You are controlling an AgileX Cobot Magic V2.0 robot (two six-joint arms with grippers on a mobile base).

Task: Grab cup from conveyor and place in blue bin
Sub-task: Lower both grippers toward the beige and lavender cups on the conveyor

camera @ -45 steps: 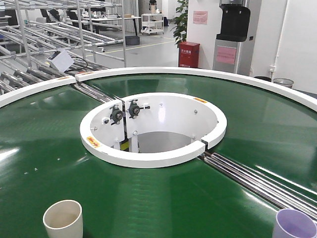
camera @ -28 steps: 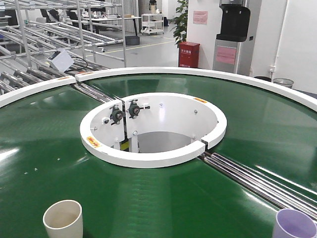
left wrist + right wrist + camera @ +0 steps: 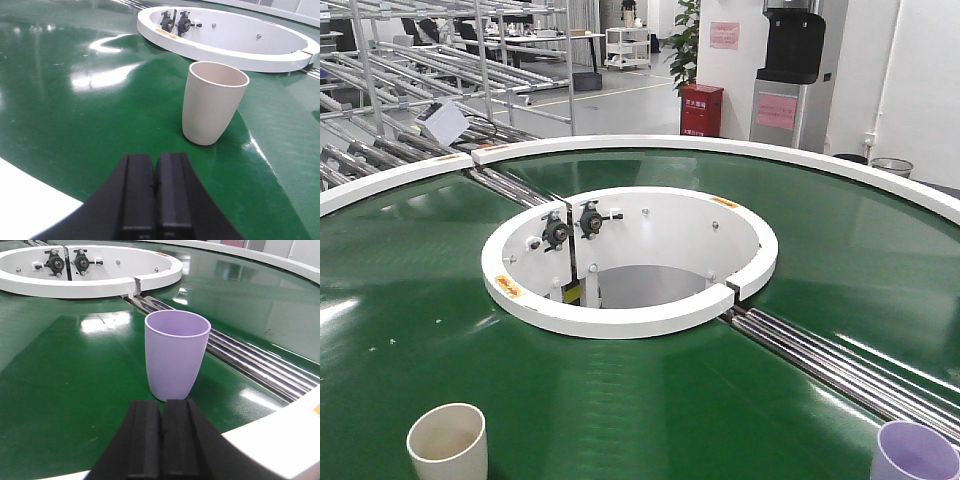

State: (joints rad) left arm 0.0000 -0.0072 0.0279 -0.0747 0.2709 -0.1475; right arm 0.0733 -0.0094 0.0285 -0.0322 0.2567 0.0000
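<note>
Left side first: my left gripper [image 3: 156, 167] hangs low over the conveyor [image 3: 420, 270], its two black fingers pressed flat against each other with nothing between them, so it's closed and empty. Just ahead of it and a touch to the right, the cream cup [image 3: 215, 102] stands upright on the dark green belt, mouth up, clear of my fingertips and not touching them. Beyond the cup, the white rim of the central well [image 3: 225, 47] curves across the top of the view. Over to my right gripper [image 3: 161, 412], and it's the same story: fingers closed against each other, holding nothing. The lilac cup [image 3: 176, 355] stands upright straight ahead of it, near but apart from the fingertips, on the belt close to the outer white rim [image 3: 280, 440]. The steel rollers [image 3: 260, 365] run diagonally across the belt just behind the cup and to its right. From the front camera, the cream cup sits at the near left of the belt and the lilac cup at the near right corner, partly cut off by the frame edge. The two cups are well apart, with the well farther back between them.
</note>
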